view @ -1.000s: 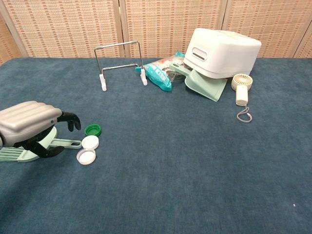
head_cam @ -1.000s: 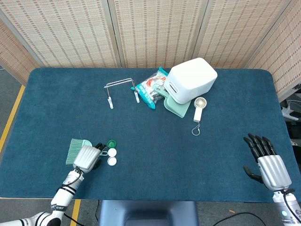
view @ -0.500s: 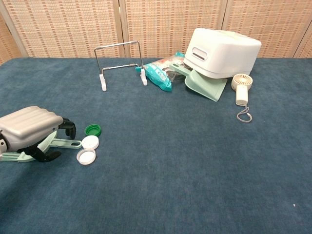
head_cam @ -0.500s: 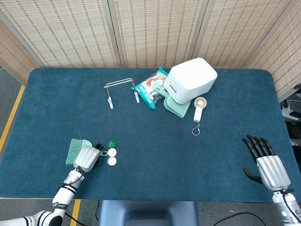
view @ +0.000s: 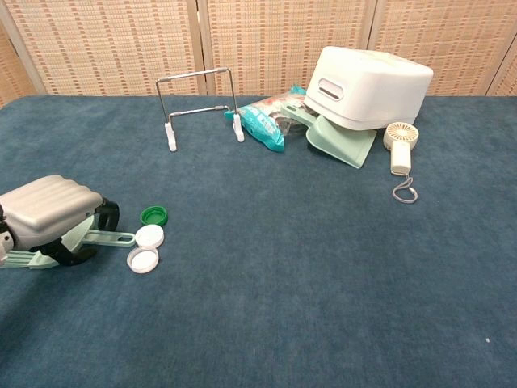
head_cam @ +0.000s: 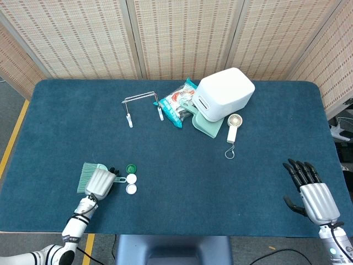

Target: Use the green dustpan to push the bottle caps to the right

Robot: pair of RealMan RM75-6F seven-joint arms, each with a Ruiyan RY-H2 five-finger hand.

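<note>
Bottle caps (view: 146,238) in both views; right robot hand (head_cam: 311,194) head view only

A table (head_cam: 265,127) with a dark blue, carpet-like top fills most of both views. Behind the table stands a folding screen (head_cam: 182,36) of woven, tan panels in pale frames, angled in at both ends. Left of the table lies grey floor (head_cam: 8,110) with a yellow stripe (head_cam: 12,141) along the table's edge. Light is even and soft.

silver-backed hands (head_cam: 319,201), black fingers (head_cam: 300,172)
</note>
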